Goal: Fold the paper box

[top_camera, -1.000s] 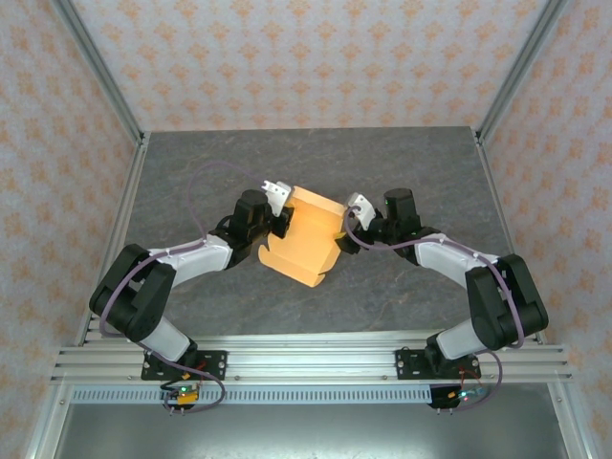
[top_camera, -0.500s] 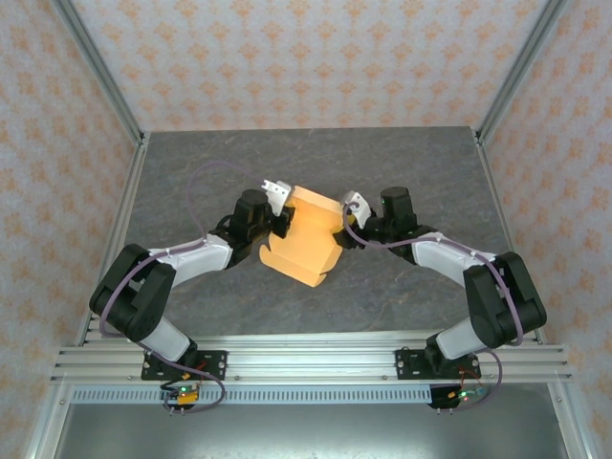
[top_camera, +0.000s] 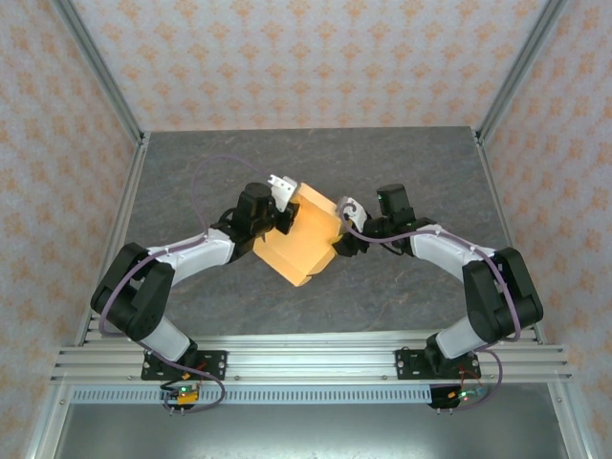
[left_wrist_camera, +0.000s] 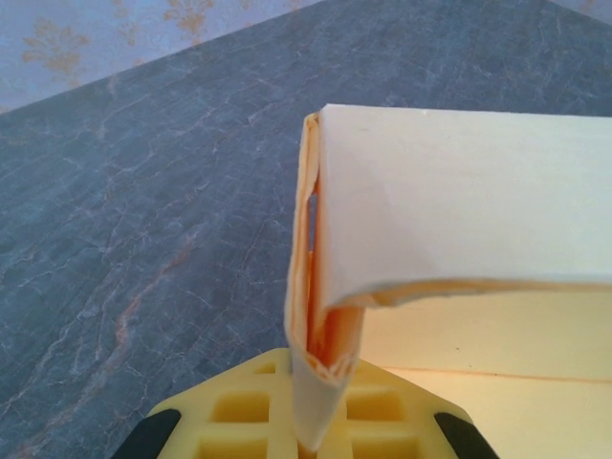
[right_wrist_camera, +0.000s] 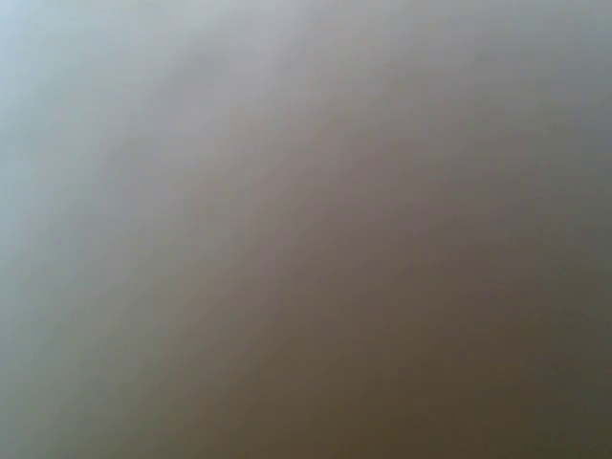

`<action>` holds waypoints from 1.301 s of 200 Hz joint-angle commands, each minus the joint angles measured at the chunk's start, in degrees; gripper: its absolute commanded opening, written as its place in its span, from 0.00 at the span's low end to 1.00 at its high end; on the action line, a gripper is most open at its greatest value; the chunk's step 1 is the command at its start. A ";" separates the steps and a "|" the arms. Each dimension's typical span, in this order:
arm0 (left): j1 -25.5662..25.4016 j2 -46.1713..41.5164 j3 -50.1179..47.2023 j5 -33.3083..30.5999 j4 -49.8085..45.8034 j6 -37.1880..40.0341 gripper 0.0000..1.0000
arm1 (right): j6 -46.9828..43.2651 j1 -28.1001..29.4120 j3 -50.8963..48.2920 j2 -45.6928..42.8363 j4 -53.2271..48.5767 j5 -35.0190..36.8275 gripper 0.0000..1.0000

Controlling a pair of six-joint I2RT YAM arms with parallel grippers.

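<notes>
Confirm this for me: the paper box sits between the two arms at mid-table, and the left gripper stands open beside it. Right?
Not quite. The left gripper is not open beside the paper box: it is shut on the box's folded edge, as the left wrist view shows. The rest stands.

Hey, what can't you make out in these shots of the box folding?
- Right wrist view: wholly out of focus, no shapes readable.
- Top view: right gripper, jaws too small against the paper box; open or shut unclear.
- Left wrist view: box cut off at the right edge.
</notes>
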 commanded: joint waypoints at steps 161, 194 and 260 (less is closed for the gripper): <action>-0.47 0.98 1.46 -3.15 -2.05 -0.68 0.00 | 10.97 0.47 -7.12 -4.80 18.13 4.19 0.68; -0.45 -0.09 -0.04 -3.05 -1.44 -0.51 0.00 | 10.52 -0.50 -5.63 -5.58 16.48 2.20 0.69; -0.55 -0.02 -1.00 -2.43 -0.46 0.46 0.00 | 7.42 -0.81 -1.70 -4.85 9.65 1.84 0.56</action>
